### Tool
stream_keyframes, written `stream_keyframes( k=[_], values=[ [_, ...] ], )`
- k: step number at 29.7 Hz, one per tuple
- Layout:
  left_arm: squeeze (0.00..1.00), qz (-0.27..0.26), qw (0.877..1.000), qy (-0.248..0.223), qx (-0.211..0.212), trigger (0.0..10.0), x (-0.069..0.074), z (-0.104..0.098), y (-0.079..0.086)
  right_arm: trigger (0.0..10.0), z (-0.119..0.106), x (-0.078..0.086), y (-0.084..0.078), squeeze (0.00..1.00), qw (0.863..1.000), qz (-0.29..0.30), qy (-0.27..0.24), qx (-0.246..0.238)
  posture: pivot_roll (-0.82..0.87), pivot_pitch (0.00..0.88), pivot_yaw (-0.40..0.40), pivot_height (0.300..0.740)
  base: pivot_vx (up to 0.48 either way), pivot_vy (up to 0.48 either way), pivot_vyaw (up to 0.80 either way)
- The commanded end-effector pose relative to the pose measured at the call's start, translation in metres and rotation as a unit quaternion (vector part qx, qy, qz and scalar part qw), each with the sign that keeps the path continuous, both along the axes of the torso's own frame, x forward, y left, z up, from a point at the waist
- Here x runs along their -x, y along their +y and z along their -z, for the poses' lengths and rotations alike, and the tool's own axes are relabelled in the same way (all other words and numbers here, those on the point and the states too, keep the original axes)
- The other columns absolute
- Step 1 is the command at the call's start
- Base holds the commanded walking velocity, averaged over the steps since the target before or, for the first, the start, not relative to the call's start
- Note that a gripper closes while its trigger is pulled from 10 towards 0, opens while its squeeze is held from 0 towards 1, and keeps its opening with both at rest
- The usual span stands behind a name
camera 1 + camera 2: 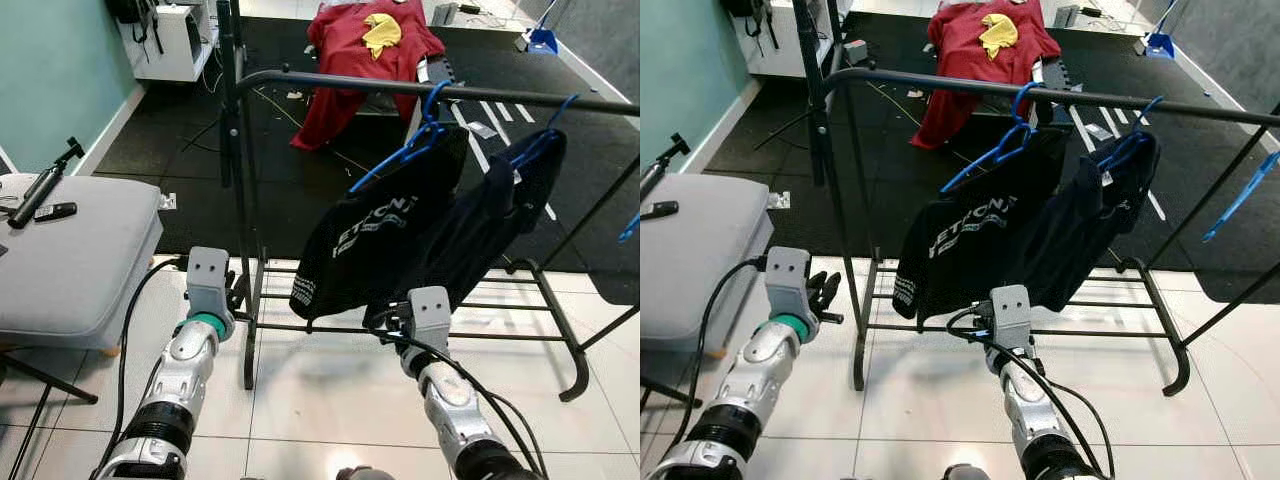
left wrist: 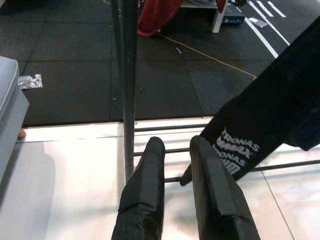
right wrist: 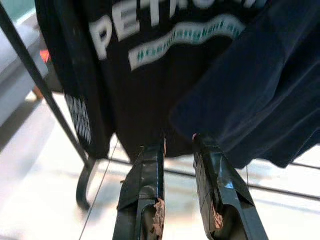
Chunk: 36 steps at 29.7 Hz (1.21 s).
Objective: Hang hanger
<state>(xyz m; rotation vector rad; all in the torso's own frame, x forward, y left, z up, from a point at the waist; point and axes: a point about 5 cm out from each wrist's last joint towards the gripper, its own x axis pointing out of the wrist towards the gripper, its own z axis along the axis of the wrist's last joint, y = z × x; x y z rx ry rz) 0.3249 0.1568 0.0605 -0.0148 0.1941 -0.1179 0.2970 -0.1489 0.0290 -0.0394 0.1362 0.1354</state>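
The left gripper [image 2: 172,150] is held slightly parted and empty beside the rack's post [image 2: 127,75]. The right gripper [image 3: 179,146] is narrowly parted, holding nothing, just below the black shirt [image 1: 375,235] lettered "PETRONAS". That shirt is hung on a blue hanger [image 1: 415,140] on the rail [image 1: 330,83]. White tiles [image 1: 320,400] are met by black mats [image 1: 190,140].

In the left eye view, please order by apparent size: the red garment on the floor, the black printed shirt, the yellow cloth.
1. black printed shirt, hanging on the rack nearer the camera, so its lead may be partly nearness
2. red garment, farther back
3. yellow cloth, lying on the red garment, clearly the smallest
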Motion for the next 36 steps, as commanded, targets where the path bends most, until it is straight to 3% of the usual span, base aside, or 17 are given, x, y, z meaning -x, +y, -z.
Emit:
stream_keyframes(
  k=[1,4,12,27,36],
  values=[
    [0.0,0.005,1.0,0.003,0.008,10.0,0.001,0.002,-0.004,10.0,-0.007,0.0,-0.004,0.0,0.999,0.006,-0.033,-0.002,-0.08,0.0,0.017,0.74,0.0,0.0,0.0],
    [0.0,0.009,1.0,-0.013,0.014,10.0,0.0,-0.004,-0.005,10.0,-0.021,-0.001,-0.003,0.0,0.996,0.0,-0.086,-0.009,-0.08,0.0,0.015,0.74,0.0,0.0,0.0],
    [0.0,0.005,0.999,-0.047,0.024,10.0,-0.001,-0.017,-0.005,10.0,-0.03,-0.003,-0.005,0.0,0.994,0.005,-0.108,-0.015,-0.09,0.0,0.017,0.74,0.0,0.0,0.0],
    [0.0,0.035,0.998,-0.042,0.016,10.0,0.004,-0.016,-0.024,10.0,-0.03,0.0,-0.01,0.0,0.994,0.0,-0.106,-0.006,-0.1,0.017,0.016,0.74,0.0,-0.371,0.0],
    [0.0,0.03,0.999,-0.039,0.018,10.0,0.004,-0.017,-0.022,10.0,-0.029,0.003,-0.011,0.0,0.995,0.001,-0.102,-0.004,-0.1,0.025,0.014,0.74,0.0,-0.48,0.0]
  ],
)
